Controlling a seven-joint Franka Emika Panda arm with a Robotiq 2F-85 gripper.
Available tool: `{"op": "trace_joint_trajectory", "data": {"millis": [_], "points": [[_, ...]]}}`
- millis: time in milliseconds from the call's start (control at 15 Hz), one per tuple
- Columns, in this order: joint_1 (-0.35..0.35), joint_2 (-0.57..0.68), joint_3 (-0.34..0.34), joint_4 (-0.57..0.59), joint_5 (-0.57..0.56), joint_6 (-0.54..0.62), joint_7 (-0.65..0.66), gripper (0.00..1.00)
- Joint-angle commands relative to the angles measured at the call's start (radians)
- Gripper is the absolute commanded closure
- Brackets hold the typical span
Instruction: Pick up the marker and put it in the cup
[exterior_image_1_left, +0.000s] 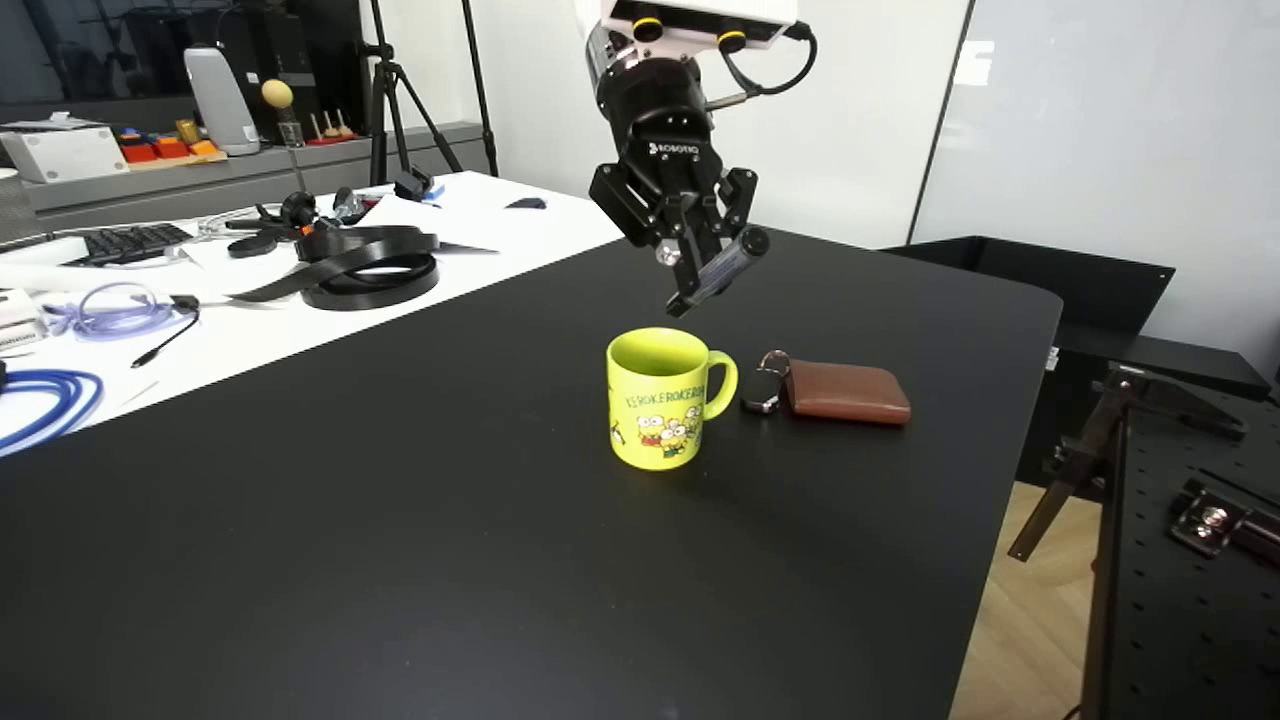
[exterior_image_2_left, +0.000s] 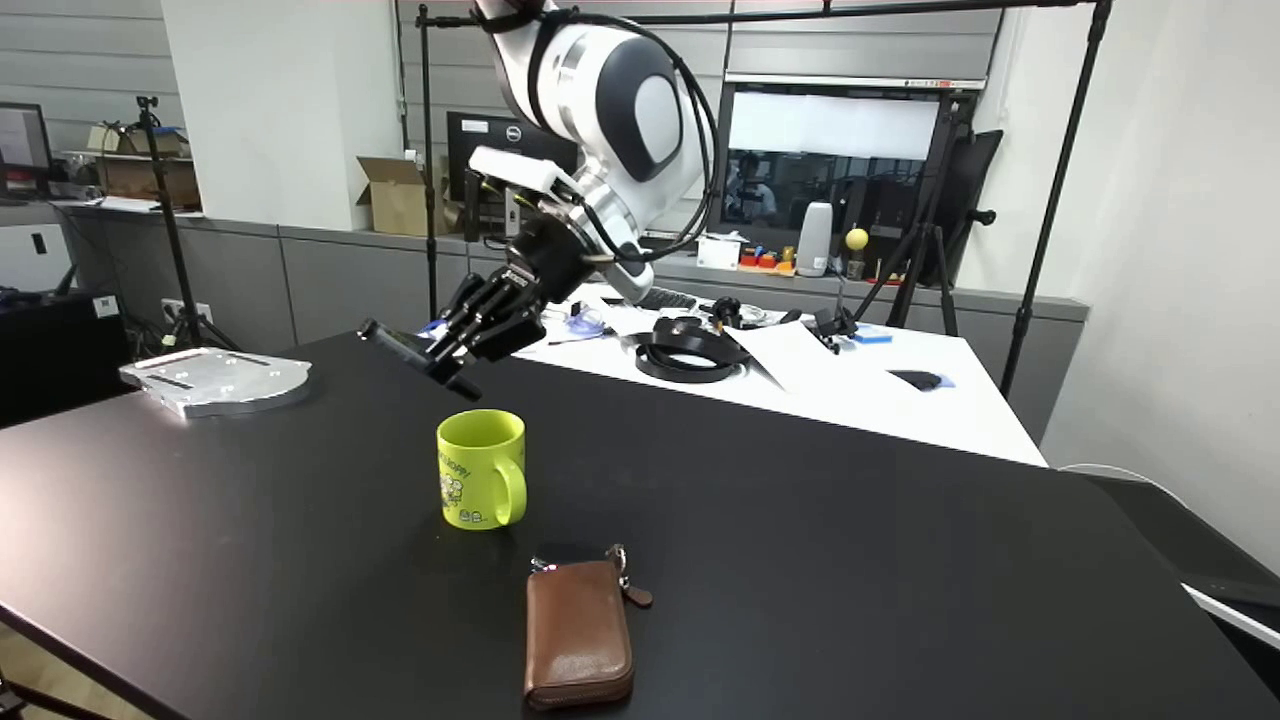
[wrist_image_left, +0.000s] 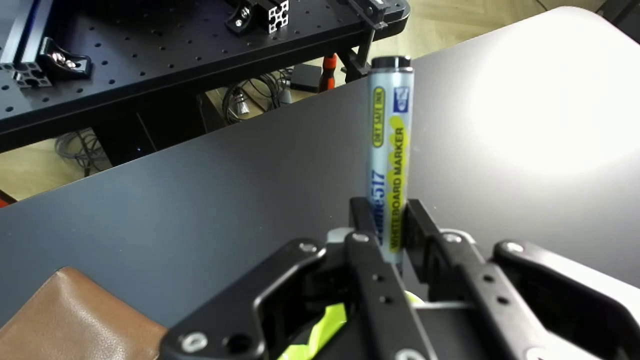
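Observation:
The marker (wrist_image_left: 392, 150) has a white barrel with a yellow-green label and a black end. My gripper (wrist_image_left: 385, 215) is shut on it, with the fingers on both sides of the barrel. The marker shows tilted in both exterior views (exterior_image_1_left: 732, 264) (exterior_image_2_left: 398, 346), its lower end a little above the cup's rim and apart from it. The cup, a yellow-green mug with a dark print (exterior_image_1_left: 655, 415), stands upright on the table; it also shows in an exterior view (exterior_image_2_left: 470, 490). In the wrist view the cup (wrist_image_left: 327, 322) is mostly hidden behind the gripper (exterior_image_1_left: 700, 278).
A brown leather key pouch (exterior_image_1_left: 848, 392) with metal rings lies on the black table (exterior_image_1_left: 400, 560) on the cup's handle side; it also shows in an exterior view (exterior_image_2_left: 578, 630). A silver plate (exterior_image_2_left: 220, 380) lies on the table's far side. A white desk (exterior_image_1_left: 540, 205) with cables adjoins.

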Motion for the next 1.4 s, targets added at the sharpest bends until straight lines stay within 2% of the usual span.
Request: {"op": "trace_joint_trajectory", "data": {"millis": [0,667,733,867,1067,1133,1200,1333], "points": [[-0.010,0.076,0.001,0.100,0.017,-0.066,0.014,0.95],[-0.030,0.196,-0.002,0.212,0.014,-0.111,-0.006,0.95],[-0.032,0.202,-0.001,0.219,0.013,-0.110,-0.009,0.84],[-0.036,0.216,-0.001,0.234,0.013,-0.106,-0.019,0.93],[-0.041,0.236,0.002,0.258,0.009,-0.101,-0.036,0.95],[-0.043,0.243,0.005,0.268,0.007,-0.102,-0.051,0.54],[-0.045,0.247,0.007,0.275,0.009,-0.099,-0.064,0.52],[-0.049,0.254,0.012,0.286,0.012,-0.089,-0.094,0.41]]}}
